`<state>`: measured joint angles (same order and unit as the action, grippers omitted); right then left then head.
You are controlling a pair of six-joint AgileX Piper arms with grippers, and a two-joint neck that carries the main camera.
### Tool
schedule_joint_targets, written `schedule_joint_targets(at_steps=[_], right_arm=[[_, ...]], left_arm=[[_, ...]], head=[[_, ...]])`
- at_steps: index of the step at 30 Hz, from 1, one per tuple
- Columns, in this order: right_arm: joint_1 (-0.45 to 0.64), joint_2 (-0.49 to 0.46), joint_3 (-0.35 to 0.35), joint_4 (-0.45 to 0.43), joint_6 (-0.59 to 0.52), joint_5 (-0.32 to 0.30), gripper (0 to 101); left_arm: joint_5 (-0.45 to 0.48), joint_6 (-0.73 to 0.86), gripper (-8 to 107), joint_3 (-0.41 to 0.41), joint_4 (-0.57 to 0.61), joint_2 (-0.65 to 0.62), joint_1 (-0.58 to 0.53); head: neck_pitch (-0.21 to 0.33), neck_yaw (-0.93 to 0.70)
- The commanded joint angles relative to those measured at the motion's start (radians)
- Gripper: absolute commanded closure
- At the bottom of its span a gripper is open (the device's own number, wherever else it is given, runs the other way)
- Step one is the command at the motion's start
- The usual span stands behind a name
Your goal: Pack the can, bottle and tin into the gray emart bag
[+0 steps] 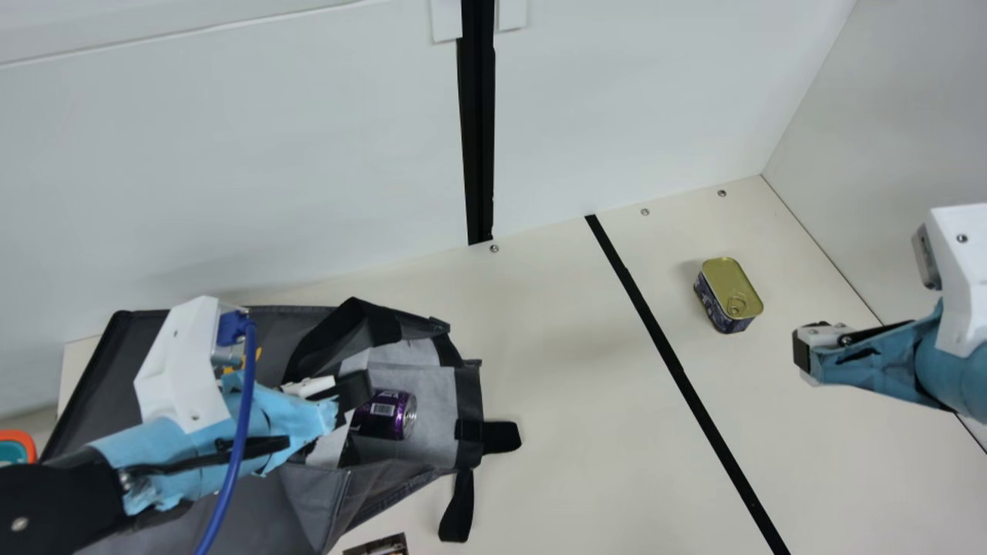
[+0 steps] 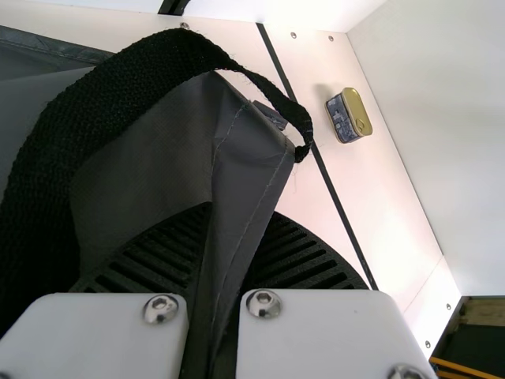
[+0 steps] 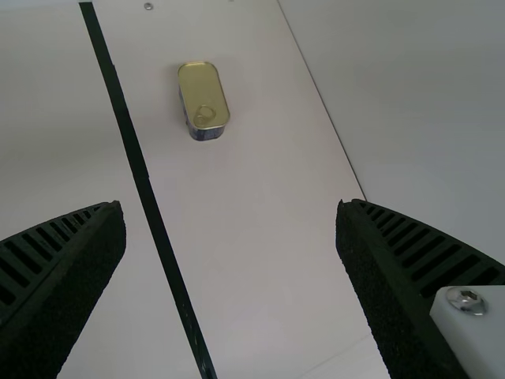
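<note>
My left gripper is at the mouth of the gray bag, which lies on its side. In the left wrist view, my left gripper is shut on a fold of the bag's fabric, beside a black strap. A purple can lies inside the bag's opening, partly hidden by that gripper. The tin rests on the table with its gold lid up. My right gripper hangs near the tin, apart from it; in its wrist view the right gripper stands wide open with nothing between its fingers.
A black tape line crosses the table between bag and tin. Walls stand behind and at the right. Bag straps spread onto the table. A small dark item shows at the bottom edge, an orange-and-teal object at the left edge.
</note>
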<state>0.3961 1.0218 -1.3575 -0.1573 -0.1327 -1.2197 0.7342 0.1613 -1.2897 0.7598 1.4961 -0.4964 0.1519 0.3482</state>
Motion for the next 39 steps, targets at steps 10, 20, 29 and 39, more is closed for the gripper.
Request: schedule_joint_targets(at_steps=[10, 20, 29, 39], right_arm=[[-0.03, 0.089, -0.07, -0.007, 0.019, 0.0, 10], [-0.044, 0.18, -0.139, -0.004, 0.02, 0.0, 10], [-0.04, 0.265, -0.207, 0.011, -0.003, 0.0, 10], [-0.026, 0.353, -0.269, 0.027, -0.047, 0.008, 10]], left_arm=[[0.0, 0.0, 89, 0.0, 0.0, 0.0, 0.0], [0.0, 0.0, 89, 0.0, 0.0, 0.0, 0.0], [0.0, 0.0, 89, 0.0, 0.0, 0.0, 0.0], [0.0, 0.0, 89, 0.0, 0.0, 0.0, 0.0]], head=[[0.023, 0.001], [0.023, 0.001], [0.023, 0.001], [0.023, 0.001]])
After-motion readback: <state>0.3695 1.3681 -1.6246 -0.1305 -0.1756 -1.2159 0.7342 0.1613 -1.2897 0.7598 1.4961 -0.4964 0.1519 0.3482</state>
